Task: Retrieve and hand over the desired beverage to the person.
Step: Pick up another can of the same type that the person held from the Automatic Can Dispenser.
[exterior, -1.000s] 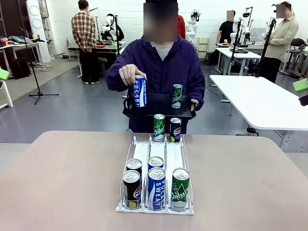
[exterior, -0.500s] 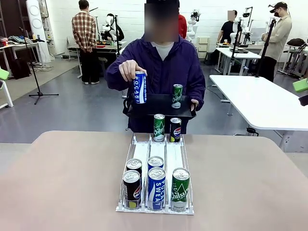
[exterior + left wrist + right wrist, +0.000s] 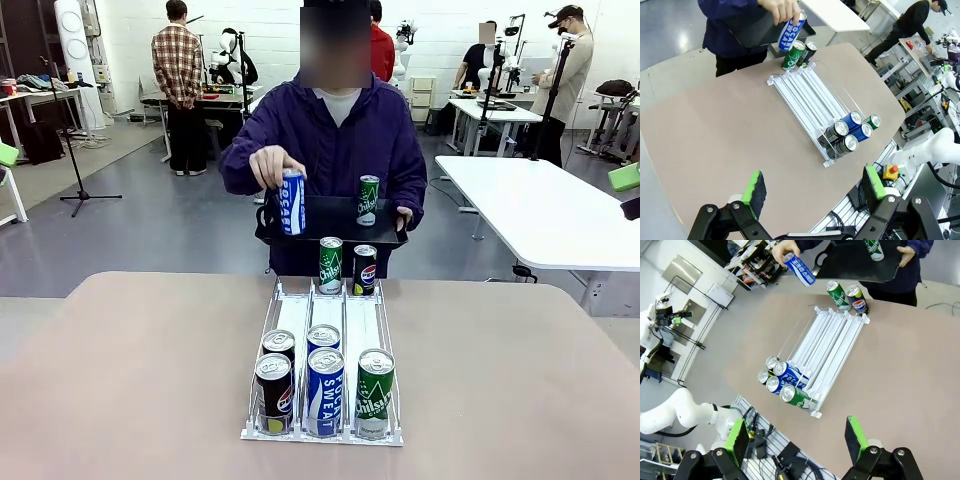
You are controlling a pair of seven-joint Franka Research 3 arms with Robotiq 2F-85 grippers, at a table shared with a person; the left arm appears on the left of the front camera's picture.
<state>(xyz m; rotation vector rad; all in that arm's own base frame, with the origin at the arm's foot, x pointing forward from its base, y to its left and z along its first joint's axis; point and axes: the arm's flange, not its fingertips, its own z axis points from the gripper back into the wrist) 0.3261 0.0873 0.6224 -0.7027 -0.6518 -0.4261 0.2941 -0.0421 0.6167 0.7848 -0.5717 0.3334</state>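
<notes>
The person (image 3: 340, 130) in a purple jacket stands at the table's far side and holds a black tray (image 3: 330, 222) in one hand. A green can (image 3: 368, 200) stands on the tray. The other hand grips a blue can (image 3: 291, 203), slightly tilted, over the tray's left part. On the table lies a white lane rack (image 3: 300, 320). Black cola cans (image 3: 273, 392), blue cans (image 3: 325, 390) and a green can (image 3: 375, 393) fill its near end. A green can (image 3: 330, 265) and a cola can (image 3: 365, 269) stand at its far end. My left gripper (image 3: 813, 187) and right gripper (image 3: 796, 438) hang open, high above the table, holding nothing.
The brown table (image 3: 120, 380) is bare on both sides of the rack. A white table (image 3: 540, 210) stands behind at the right, a tripod stand (image 3: 75, 150) at the back left. Other people stand far back in the room.
The person's hand has brought the blue can down a little towards the tray. The cans in the rack have not moved.
</notes>
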